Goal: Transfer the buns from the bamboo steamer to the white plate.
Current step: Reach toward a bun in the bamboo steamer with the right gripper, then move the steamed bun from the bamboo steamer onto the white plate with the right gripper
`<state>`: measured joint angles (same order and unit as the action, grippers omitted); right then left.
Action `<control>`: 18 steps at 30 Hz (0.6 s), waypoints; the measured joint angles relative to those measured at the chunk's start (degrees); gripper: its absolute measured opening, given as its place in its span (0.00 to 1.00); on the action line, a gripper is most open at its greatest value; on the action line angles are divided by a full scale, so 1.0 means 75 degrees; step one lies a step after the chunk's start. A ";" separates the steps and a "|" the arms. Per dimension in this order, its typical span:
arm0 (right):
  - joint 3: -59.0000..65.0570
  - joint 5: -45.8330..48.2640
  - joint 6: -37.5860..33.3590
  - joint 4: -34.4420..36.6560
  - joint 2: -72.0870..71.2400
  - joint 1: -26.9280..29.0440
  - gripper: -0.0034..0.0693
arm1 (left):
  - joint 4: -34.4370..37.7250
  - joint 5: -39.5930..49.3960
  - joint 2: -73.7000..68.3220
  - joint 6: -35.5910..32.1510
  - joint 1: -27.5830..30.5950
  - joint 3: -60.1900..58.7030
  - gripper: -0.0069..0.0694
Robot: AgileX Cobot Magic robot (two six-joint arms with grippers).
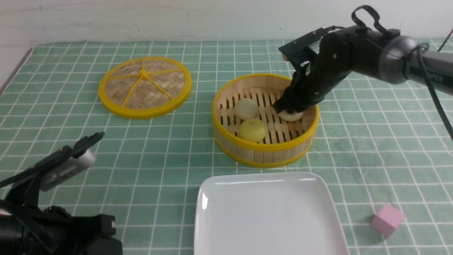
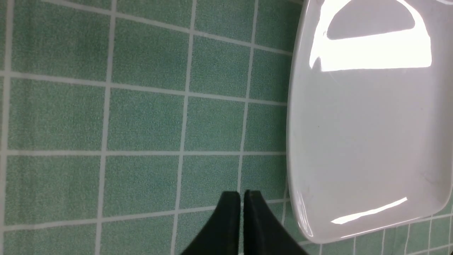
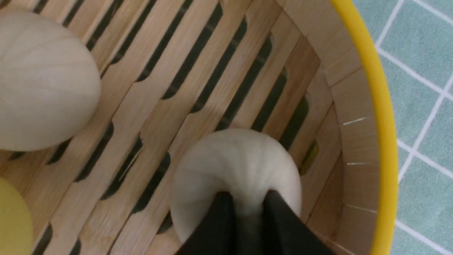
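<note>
The bamboo steamer (image 1: 265,150) stands mid-table with three buns inside. My right gripper (image 1: 288,108) reaches down into it and is closing on a cream bun (image 1: 292,115) at the steamer's right side; the bun (image 3: 235,166) bulges where the fingertips (image 3: 221,205) pinch it. A second cream bun (image 1: 246,108) and the yellow bun (image 1: 252,129) lie on the slatted floor to the left. The white plate (image 1: 212,198) sits in front of the steamer, nothing on it. My left gripper (image 2: 242,194) hovers shut above the cloth beside the plate's edge (image 2: 293,141).
A flat woven lid with yellow spokes (image 1: 145,86) lies at the back left. A pink cube (image 1: 386,219) sits near the front right, beside the plate. A green checked cloth (image 1: 159,159) covers the table. The steamer's wall (image 3: 357,141) stands close beside the bun being gripped.
</note>
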<state>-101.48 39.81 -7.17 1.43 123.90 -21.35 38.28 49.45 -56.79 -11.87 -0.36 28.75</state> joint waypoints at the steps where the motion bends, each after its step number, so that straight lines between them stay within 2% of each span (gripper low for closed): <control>1: 0.0000 0.0090 0.0007 0.0059 -0.0060 0.0000 0.10 | 0.0000 0.0000 0.0000 0.0000 0.0000 0.0000 0.16; 6: 0.0021 0.1002 0.0050 0.0408 -0.0699 0.0000 0.08 | -0.0007 -0.0009 0.0000 0.0000 0.0000 0.0000 0.16; 11: 0.0477 0.2436 0.0149 0.1318 -0.2508 -0.0004 0.08 | -0.0013 -0.0167 0.0000 0.0000 0.0000 0.0000 0.17; 14: 0.1267 0.2498 0.0164 0.1589 -0.3173 -0.0073 0.08 | -0.0023 -0.0271 0.0000 0.0000 0.0000 0.0000 0.17; 18: 0.3916 0.1547 0.0170 0.2075 -0.4250 -0.0575 0.08 | -0.0023 -0.0372 0.0000 0.0000 0.0000 0.0000 0.18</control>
<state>-72.11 51.41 -5.90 16.99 92.02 -25.66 38.11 46.66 -56.79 -11.87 -0.36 28.75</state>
